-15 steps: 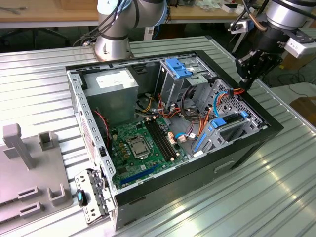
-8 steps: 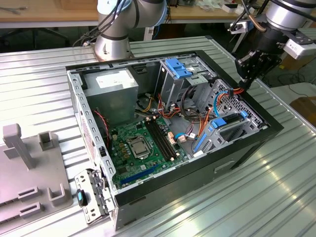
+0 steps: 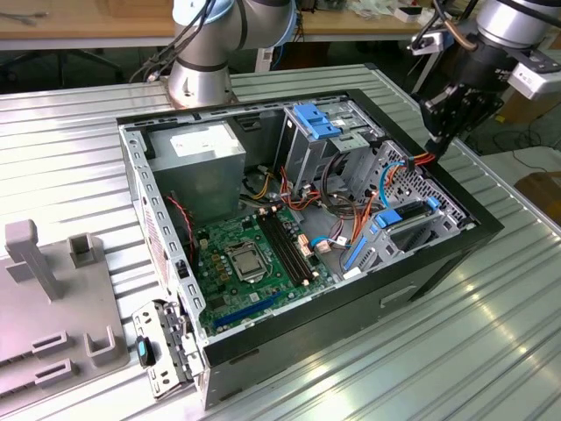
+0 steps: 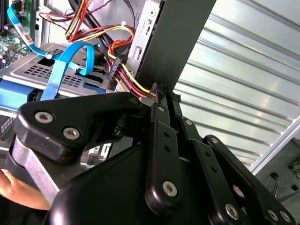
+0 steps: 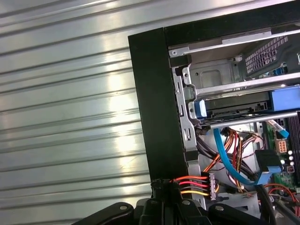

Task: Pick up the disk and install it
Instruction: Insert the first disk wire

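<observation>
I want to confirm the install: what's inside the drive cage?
In the first wrist view the disk, dark with blue rails, lies within the metal cage. The cage covers its far end and connectors, so seating cannot be judged.

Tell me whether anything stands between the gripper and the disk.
Yes. The disk sits slotted inside the computer case, and the gripper is at the case's wall. Between them run a bundle of red, orange and yellow wires and a blue cable.
</observation>
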Tool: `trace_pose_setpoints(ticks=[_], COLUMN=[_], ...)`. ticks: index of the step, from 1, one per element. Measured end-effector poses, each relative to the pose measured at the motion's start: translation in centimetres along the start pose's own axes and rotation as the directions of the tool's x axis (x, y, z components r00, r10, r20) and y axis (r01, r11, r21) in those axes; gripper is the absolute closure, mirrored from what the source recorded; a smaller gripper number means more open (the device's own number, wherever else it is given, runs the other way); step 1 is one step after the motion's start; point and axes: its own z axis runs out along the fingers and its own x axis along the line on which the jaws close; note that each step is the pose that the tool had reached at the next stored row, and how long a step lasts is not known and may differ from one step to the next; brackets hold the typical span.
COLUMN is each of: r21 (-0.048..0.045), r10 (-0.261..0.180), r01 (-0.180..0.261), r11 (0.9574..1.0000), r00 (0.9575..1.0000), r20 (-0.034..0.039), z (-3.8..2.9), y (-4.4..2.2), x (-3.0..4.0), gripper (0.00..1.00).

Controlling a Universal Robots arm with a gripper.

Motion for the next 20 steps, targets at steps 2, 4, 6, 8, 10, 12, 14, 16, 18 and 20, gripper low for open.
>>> trace_pose_setpoints(ticks=[2, 4, 6, 8, 10, 12, 14, 16, 18, 20], r21=[-0.0015, -0.0016, -0.0033, -0.0064, -0.0088, -0.011, -0.0141, -0.0163, -0.0194, -0.0209], r10=[0.012, 0.014, 0.039, 0.073, 0.1, 0.127, 0.165, 0.192, 0.229, 0.243], r01=[-0.012, -0.014, -0.039, -0.073, -0.1, -0.127, -0.165, -0.192, -0.229, -0.243], r11=[0.9999, 0.9999, 0.9992, 0.9973, 0.9949, 0.9919, 0.9862, 0.9813, 0.9732, 0.9698], r00=[0.9999, 0.9999, 0.9992, 0.9973, 0.995, 0.9919, 0.9863, 0.9815, 0.9734, 0.97], r20=[-0.0002, -0.0002, -0.0004, -0.0009, -0.0014, -0.0019, -0.0027, -0.0033, -0.0043, -0.0048], z=[-0.16, -0.37, -0.53, -0.56, -0.56, -0.56, -0.56, -0.56, -0.56, -0.58], y=[0.0, -0.01, -0.01, 0.0, 0.0, -0.01, -0.01, -0.01, 0.0, 0.03], x=[0.01, 0.03, 0.04, 0.04, 0.04, 0.04, 0.04, 0.04, 0.04, -0.23], gripper=[0.83, 0.83, 0.83, 0.83, 0.83, 0.83, 0.83, 0.83, 0.83, 0.83])
